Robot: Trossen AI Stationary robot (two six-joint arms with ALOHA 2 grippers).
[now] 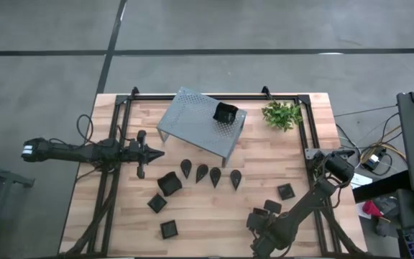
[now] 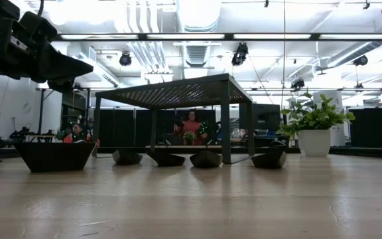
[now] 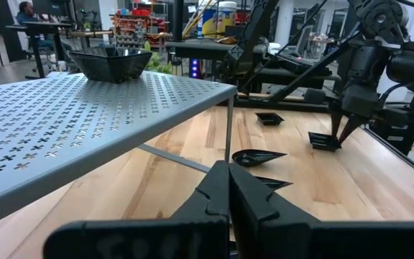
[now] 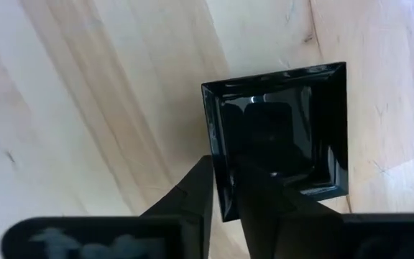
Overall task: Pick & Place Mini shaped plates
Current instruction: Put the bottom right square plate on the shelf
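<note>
Several small black plates lie on the wooden table: teardrop ones in a row [image 1: 210, 175] and square ones [image 1: 169, 183] near the front. One black square dish [image 1: 226, 112] rests on top of the grey perforated shelf [image 1: 200, 126]. My right gripper [image 4: 227, 169] is at the front right [image 1: 256, 219], shut on a square plate [image 4: 282, 129]. It also shows far off in the left wrist view [image 3: 340, 129]. My left gripper [image 3: 228, 169] is shut and empty. It hovers left of the teardrop row, beside the shelf [image 1: 158, 152]. My right gripper pinches one side rim [image 4: 214, 137] of the square plate, one finger inside the dish and one outside. The fingers come from above, pointing down. The plate stays low at the table [image 3: 324, 140]; whether it is clear of the wood I cannot tell.
A small green plant in a white pot [image 1: 282, 114] stands at the far right, beside the shelf. One more square plate lies near my right arm. A black frame [image 1: 214, 95] runs along the table's edges. People show in the room beyond [image 2: 191, 126].
</note>
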